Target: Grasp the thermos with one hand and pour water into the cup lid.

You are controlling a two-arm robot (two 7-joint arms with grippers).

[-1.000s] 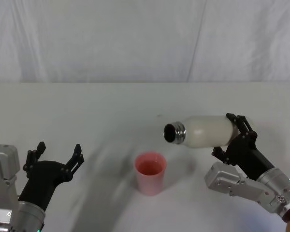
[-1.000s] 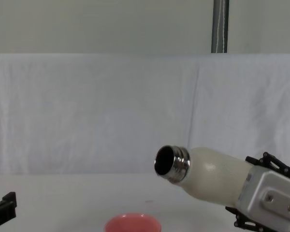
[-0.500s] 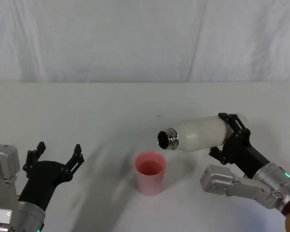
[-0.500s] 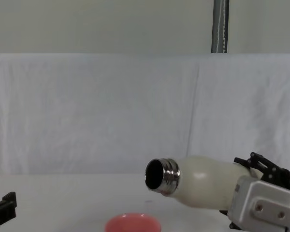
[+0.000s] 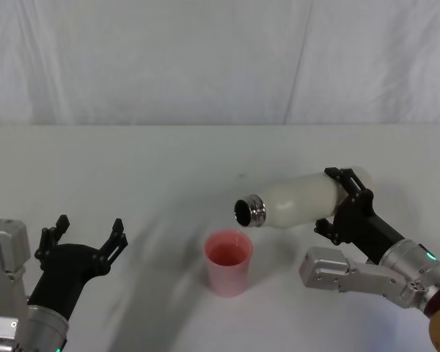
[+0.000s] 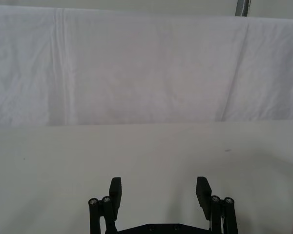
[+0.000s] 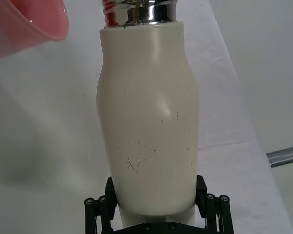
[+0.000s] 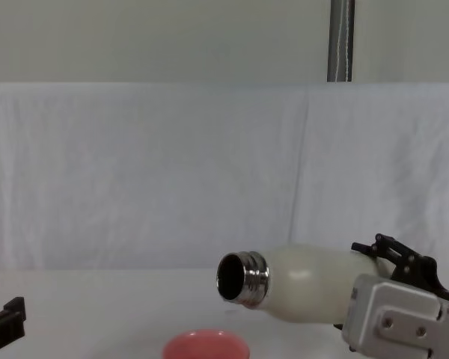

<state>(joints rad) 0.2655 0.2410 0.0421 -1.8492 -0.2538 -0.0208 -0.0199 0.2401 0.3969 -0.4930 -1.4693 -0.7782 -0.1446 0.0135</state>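
Note:
The cream-white thermos (image 5: 297, 200) lies almost level in the air, its open steel neck (image 5: 248, 212) pointing left and slightly down, just above and right of the pink cup lid (image 5: 228, 262). My right gripper (image 5: 343, 206) is shut on the thermos body near its base; the right wrist view shows the thermos (image 7: 147, 122) held between the black fingers (image 7: 103, 207), with the cup lid (image 7: 24, 24) beyond the neck. From the chest, the thermos (image 8: 307, 284) hangs over the cup lid's rim (image 8: 206, 345). My left gripper (image 5: 83, 240) hovers open at the front left, holding nothing.
The white table (image 5: 132, 176) stretches back to a white cloth backdrop (image 5: 205, 59). A grey pole (image 8: 340, 41) rises behind the backdrop. The left gripper (image 6: 159, 191) faces bare tabletop.
My right gripper has carried the thermos left and lower, tipping its neck further down toward the cup lid. The left arm has not moved.

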